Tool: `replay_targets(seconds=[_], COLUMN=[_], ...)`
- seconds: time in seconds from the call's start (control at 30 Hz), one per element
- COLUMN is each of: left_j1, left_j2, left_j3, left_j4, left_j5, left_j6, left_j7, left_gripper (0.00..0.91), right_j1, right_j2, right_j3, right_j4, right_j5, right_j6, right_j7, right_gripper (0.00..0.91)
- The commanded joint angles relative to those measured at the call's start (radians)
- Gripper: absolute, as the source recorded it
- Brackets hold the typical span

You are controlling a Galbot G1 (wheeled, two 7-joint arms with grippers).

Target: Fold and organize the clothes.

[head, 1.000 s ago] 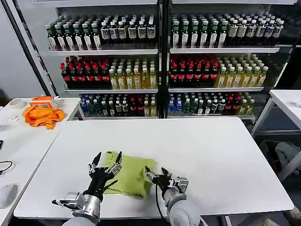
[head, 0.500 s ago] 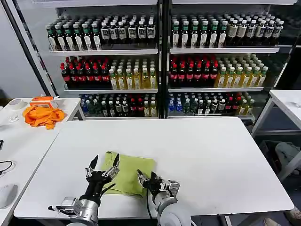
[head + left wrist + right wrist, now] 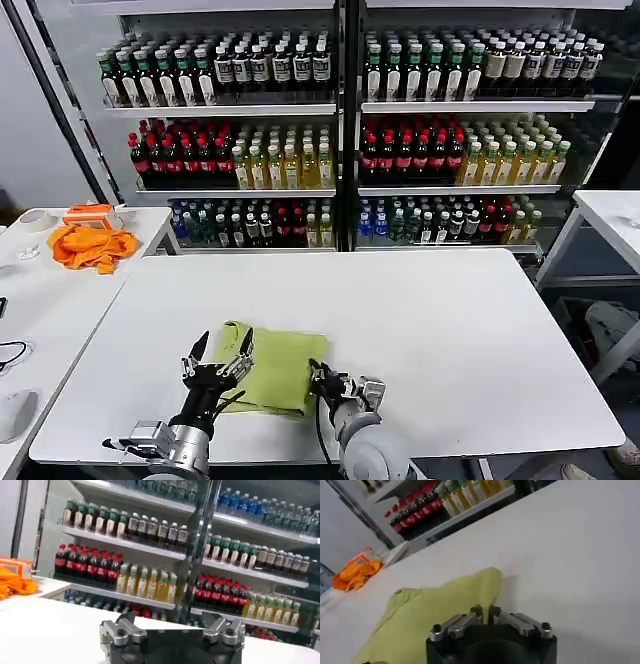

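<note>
While seen from the head cam, the scene reads as follows.

T-shirt: lime-green tee, folded into a rough rectangle, lying flat on the white worktop near its front edge, left of centre. No print visible on the upturned side.

Left pincer: left pincer hovers at the tee's left edge, fingers spread wide, released, nothing between them. Wrist cam shows both finger bases well apart, pointing toward the drink shelves.

Right pincer: right pincer sits at the middle of the tee's right edge, low over the worktop. Wrist cam shows its fingers drawn together, clenched, tips right at the green fabric's edge; cannot tell whether cloth is actually pinched between them.

Side worktop: second white worktop to the robot's left, w/ a crumpled bright orange cloth at its far end, well apart from the tee. An orange box sits just behind that cloth.

Background: glass-fronted fridge shelves packed w/ rows of bottled drinks, dark, red, yellow and green, beyond the worktop's far edge.
</note>
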Motion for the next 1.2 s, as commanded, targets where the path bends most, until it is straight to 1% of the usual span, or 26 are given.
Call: replay_targets(seconds=[0.03,0.13,0.23,0.33,0.37,0.4,0.47,0.53,0.6,0.63,0.67,0.73,0.8,0.83,0.87,0.93,1.07,1.2], left_j1=[-0.002,-0.006,-0.008,-0.014,-0.016,-0.018,-0.024,-0.027,-0.029,-0.030,-0.031,-0.042,-0.049,-0.051,-0.053,-0.058,-0.063,-0.062], left_j2=[0.001,0.003,0.008,0.013,0.014,0.015,0.015,0.014,0.014,0.015,0.015,0.015,0.015,0.015,0.016,0.015,0.001,-0.007], left_j3=[0.001,0.003,0.000,0.000,0.000,0.001,0.004,0.008,0.014,0.017,0.019,0.028,0.034,0.036,0.038,0.038,0.037,0.033], left_j4=[0.005,0.008,0.010,0.015,0.017,0.018,0.023,0.026,0.030,0.031,0.033,0.040,0.045,0.045,0.044,0.046,0.050,0.054], left_j5=[-0.002,-0.004,-0.011,-0.011,-0.011,-0.009,-0.004,-0.004,-0.002,-0.002,-0.002,0.003,0.019,0.025,0.026,0.041,0.070,0.096], left_j6=[-0.001,-0.001,0.006,0.007,0.008,0.009,0.009,0.010,0.010,0.010,0.010,0.010,0.010,0.010,0.012,0.019,0.019,0.008], left_j7=[0.000,0.004,0.012,0.013,0.013,0.014,0.013,0.013,0.014,0.015,0.015,0.015,0.016,0.017,0.018,0.023,0.027,0.026], left_gripper=[0.907,0.907,0.907,0.907,0.907,0.907,0.907,0.907,0.907,0.907,0.907,0.907,0.907,0.907,0.907,0.907,0.907,0.907], right_j1=[0.054,0.089,0.126,0.147,0.147,0.142,0.126,0.108,0.090,0.086,0.082,0.077,0.070,0.059,0.053,0.012,-0.099,-0.196], right_j2=[-0.007,-0.025,-0.060,-0.109,-0.131,-0.150,-0.180,-0.202,-0.219,-0.221,-0.220,-0.221,-0.220,-0.221,-0.222,-0.237,-0.282,-0.294], right_j3=[0.024,0.049,0.091,0.133,0.150,0.165,0.188,0.215,0.243,0.248,0.250,0.245,0.244,0.249,0.253,0.280,0.342,0.428], right_j4=[-0.023,-0.037,-0.055,-0.067,-0.065,-0.062,-0.052,-0.039,-0.027,-0.024,-0.023,-0.020,-0.013,-0.004,0.000,0.028,0.088,0.166], right_j5=[-0.001,-0.016,-0.016,-0.033,-0.041,-0.071,-0.101,-0.098,-0.112,-0.122,-0.148,-0.193,-0.239,-0.286,-0.312,-0.367,-0.409,-0.461], right_j6=[-0.015,-0.034,-0.070,-0.110,-0.129,-0.148,-0.150,-0.163,-0.179,-0.190,-0.191,-0.178,-0.143,-0.120,-0.104,-0.058,0.025,0.114], right_j7=[0.004,-0.009,-0.025,-0.056,-0.076,-0.095,-0.118,-0.121,-0.140,-0.137,-0.145,-0.162,-0.174,-0.187,-0.191,-0.204,-0.234,-0.256], right_gripper=[0.000,0.000,0.000,0.000,0.000,0.000,0.000,0.000,0.000,0.000,0.907,0.907,0.907,0.907,0.907,0.907,0.907,0.907])
